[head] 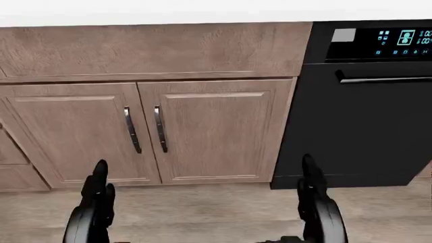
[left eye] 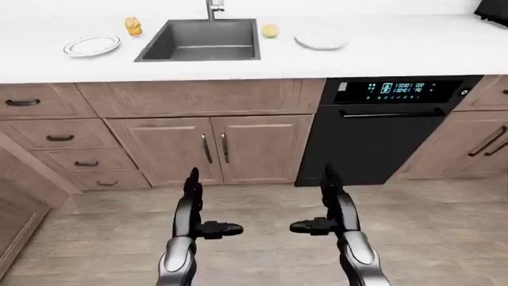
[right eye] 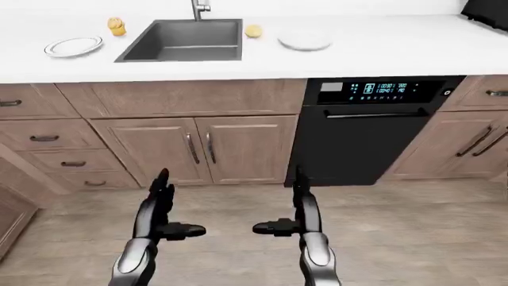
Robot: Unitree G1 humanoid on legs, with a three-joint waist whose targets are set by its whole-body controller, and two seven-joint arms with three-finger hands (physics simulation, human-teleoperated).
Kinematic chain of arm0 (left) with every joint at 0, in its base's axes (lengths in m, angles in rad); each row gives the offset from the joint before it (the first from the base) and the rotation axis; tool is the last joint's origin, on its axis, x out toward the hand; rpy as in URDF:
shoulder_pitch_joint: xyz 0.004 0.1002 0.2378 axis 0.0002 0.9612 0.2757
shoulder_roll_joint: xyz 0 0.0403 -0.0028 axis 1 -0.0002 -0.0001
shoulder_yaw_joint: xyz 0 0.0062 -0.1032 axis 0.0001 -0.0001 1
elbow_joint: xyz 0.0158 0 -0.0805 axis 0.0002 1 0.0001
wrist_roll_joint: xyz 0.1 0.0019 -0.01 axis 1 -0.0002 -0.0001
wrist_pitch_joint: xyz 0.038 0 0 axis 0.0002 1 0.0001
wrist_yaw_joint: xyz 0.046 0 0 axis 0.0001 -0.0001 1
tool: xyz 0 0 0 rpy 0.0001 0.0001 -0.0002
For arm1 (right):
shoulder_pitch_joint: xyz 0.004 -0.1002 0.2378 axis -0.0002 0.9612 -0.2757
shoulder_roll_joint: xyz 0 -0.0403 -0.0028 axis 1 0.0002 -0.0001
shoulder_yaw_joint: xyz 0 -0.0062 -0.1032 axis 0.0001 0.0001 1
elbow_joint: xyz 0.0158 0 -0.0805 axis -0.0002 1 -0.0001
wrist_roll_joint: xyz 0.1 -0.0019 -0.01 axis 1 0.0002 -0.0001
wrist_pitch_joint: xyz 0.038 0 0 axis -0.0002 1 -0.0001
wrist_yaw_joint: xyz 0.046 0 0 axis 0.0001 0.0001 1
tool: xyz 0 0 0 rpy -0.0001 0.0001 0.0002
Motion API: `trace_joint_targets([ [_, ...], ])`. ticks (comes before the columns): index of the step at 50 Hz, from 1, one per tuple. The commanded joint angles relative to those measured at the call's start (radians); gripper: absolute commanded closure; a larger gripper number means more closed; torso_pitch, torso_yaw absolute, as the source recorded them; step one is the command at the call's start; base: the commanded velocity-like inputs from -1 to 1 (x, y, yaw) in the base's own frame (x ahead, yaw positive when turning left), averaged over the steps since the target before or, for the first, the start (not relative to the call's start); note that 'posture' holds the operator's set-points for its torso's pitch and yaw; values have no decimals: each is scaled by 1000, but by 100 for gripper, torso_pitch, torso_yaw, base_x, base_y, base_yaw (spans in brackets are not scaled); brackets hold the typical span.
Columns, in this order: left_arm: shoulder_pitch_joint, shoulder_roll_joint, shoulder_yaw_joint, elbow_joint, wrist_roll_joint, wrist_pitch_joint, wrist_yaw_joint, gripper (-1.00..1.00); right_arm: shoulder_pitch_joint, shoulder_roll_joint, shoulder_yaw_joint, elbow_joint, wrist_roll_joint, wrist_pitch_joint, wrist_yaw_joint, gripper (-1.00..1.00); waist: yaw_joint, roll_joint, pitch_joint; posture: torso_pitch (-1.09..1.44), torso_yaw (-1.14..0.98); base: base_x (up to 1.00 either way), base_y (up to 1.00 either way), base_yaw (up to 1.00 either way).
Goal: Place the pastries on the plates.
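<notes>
Two pastries sit on the white counter by the sink (left eye: 200,39): an orange-brown one (left eye: 133,26) at its left and a pale yellow one (left eye: 270,31) at its right. A white plate with a dark rim (left eye: 91,46) lies left of the sink, and a plain white plate (left eye: 321,40) lies right of it. My left hand (left eye: 198,208) and right hand (left eye: 326,205) hang low over the floor, far below the counter, fingers open and empty.
Wooden cabinet doors (left eye: 210,149) and drawers (left eye: 59,138) stand under the counter. A black dishwasher (left eye: 385,128) with a lit panel stands at the right. A dark object (left eye: 494,11) sits at the counter's top right corner. Wood floor (left eye: 262,238) lies below.
</notes>
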Motion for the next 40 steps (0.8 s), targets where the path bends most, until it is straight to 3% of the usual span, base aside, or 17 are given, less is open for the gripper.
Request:
trace_joint_targets([
  [1,-18,22,8,-241,-5,88,-11,-100,-67,-14,3,-223,-9,64,-9,-100,-2,-8,-1,0,0,0,0,0],
  [3,-35,24,17,-275,3,121,-16,-100,-86,-14,-2,-280,-9,116,-8,-100,12,-1,-67,0,0,0,0,0],
  [4,-41,24,20,-297,5,144,-19,-100,-99,-15,-6,-304,-8,141,-10,-100,15,3,-35,0,0,0,0,0],
  [5,-51,27,21,-321,9,169,-22,-100,-114,-19,-11,-328,-11,168,-12,-100,8,-8,-23,0,0,0,0,0],
  [7,-77,31,30,-363,11,214,-26,-100,-137,-25,-20,-366,-11,203,-14,-100,11,-5,-69,0,0,0,0,0],
  [14,-246,79,70,-505,27,432,-47,-100,-290,-74,-65,-512,1,401,-10,-100,12,-4,-90,0,0,0,0,0],
  [18,-363,127,99,-588,35,571,-44,-100,-393,-115,-92,-586,22,508,1,-100,10,-2,-90,0,0,1,0,0],
  [19,-399,132,112,-621,28,617,-35,-100,-425,-126,-96,-603,26,546,2,-100,10,2,-112,0,0,22,-5,0],
  [20,-422,146,115,-661,25,667,-37,-100,-460,-134,-99,-622,34,584,0,-100,10,8,-79,0,0,25,-6,0],
  [21,-441,158,124,-713,17,722,-42,-100,-493,-144,-102,-639,41,612,1,-100,9,8,-65,0,0,27,-5,0],
  [23,-478,181,148,-801,-5,820,-47,-100,-521,-150,-104,-660,51,647,-9,-100,8,2,-58,0,0,29,-5,0],
  [26,-527,220,175,-849,-29,888,-56,-100,-521,-160,-111,-685,55,666,-14,-100,8,-38,-47,0,0,30,-6,0],
  [30,-582,248,183,-823,-38,878,-38,-100,-564,-171,-116,-726,65,728,-31,-100,10,-35,-50,0,0,29,-5,0],
  [36,-593,249,151,-784,-15,836,-22,-100,-572,-192,-135,-716,84,711,-39,-100,4,14,-37,0,0,31,-5,0],
  [38,-592,249,156,-789,-17,832,-31,-100,-592,-199,-148,-723,96,723,-52,-100,-3,56,-44,0,0,31,-5,0],
  [39,-593,251,167,-790,-17,827,-28,-100,-595,-202,-148,-725,99,725,-58,-100,-6,92,-61,0,0,31,-8,0],
  [40,-593,253,176,-792,-23,829,-28,-100,-593,-205,-145,-727,103,723,-60,-100,9,58,-49,0,0,31,-12,0],
])
